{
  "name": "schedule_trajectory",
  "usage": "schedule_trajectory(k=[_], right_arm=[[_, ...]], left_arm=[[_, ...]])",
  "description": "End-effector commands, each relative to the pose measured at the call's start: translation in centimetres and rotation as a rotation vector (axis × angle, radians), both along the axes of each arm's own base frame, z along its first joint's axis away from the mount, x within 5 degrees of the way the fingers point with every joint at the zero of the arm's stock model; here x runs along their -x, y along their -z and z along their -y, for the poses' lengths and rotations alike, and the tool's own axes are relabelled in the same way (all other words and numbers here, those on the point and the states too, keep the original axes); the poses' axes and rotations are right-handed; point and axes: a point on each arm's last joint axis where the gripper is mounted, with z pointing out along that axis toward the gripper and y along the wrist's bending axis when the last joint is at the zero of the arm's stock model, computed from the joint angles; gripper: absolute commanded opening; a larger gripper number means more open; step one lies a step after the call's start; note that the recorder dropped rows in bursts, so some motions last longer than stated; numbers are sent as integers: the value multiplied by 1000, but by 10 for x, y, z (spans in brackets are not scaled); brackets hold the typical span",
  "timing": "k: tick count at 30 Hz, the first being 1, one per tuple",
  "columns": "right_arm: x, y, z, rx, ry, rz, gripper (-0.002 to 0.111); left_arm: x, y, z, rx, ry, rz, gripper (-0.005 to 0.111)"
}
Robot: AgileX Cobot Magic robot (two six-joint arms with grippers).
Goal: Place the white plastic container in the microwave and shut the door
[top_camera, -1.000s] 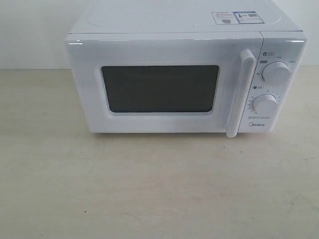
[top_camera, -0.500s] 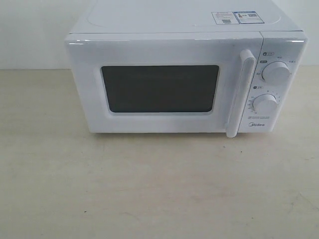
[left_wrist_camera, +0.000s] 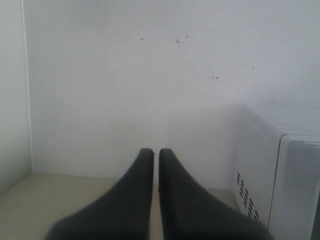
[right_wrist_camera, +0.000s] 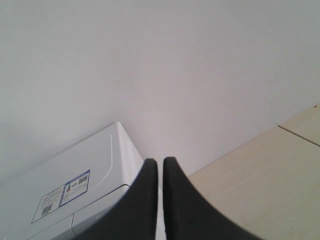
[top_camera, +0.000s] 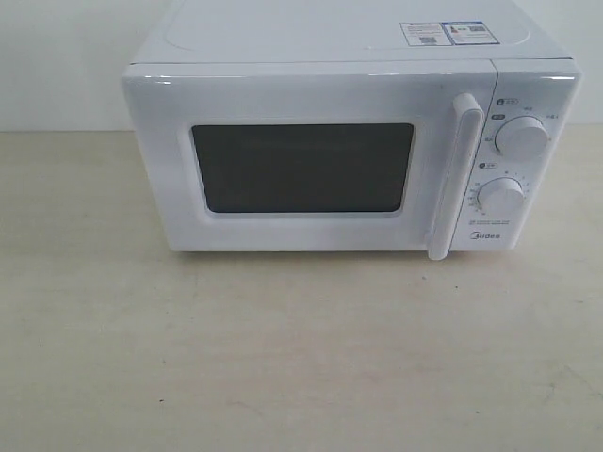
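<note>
Now, microwave (top_camera: 330, 38): a boxy white Midea oven standing upright on the pale worktop (top_camera: 283, 358), with a plain white wall (left_wrist_camera: 150, 75) behind it.
Door (top_camera: 308, 94): on the microwave's front, shut flush against the body.
Window (top_camera: 303, 168): a dark rectangle in the middle of the door, too dark to show the microwave's inside.
Handle (top_camera: 454, 174): a tall white bar at the door's edge, just beside the microwave's control panel.
Knobs: two round white dials on that panel, the upper knob (top_camera: 521, 137) directly above the lower knob (top_camera: 500, 196).
Sticker (top_camera: 445, 33): a printed label lying flat on the microwave's top, near the corner above the panel.
White plastic container: I cannot tell where it is, because the dark window hides the microwave's inside.
Left pincer (left_wrist_camera: 156, 152): two dark fingers clenched with only a thin slit between them, gripping nothing. It hangs in the air near the microwave's vented side wall, apart from it.
Right pincer (right_wrist_camera: 160, 162): fingers clenched the same way and empty. It is raised near the sticker end of the microwave's top, and no contact with the microwave can be made out.
</note>
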Motion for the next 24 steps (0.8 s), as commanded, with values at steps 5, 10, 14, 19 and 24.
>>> schedule_trajectory(k=[5,10,14,19,24], right_arm=[[0,1,1,12,4,-1,0],[0,1,1,12,4,-1,0],[0,1,1,12,4,-1,0],[0,1,1,12,4,-1,0],[0,1,1,12,4,-1,0]], left_arm=[[-9,40,-2,75,5,-34,4],[-10,44,-1,78,5,-82,4],[-10,53,-1,85,5,-177,4],[-8,68,0,106,8,-345,4],[-8,69,0,165,12,-349,4]])
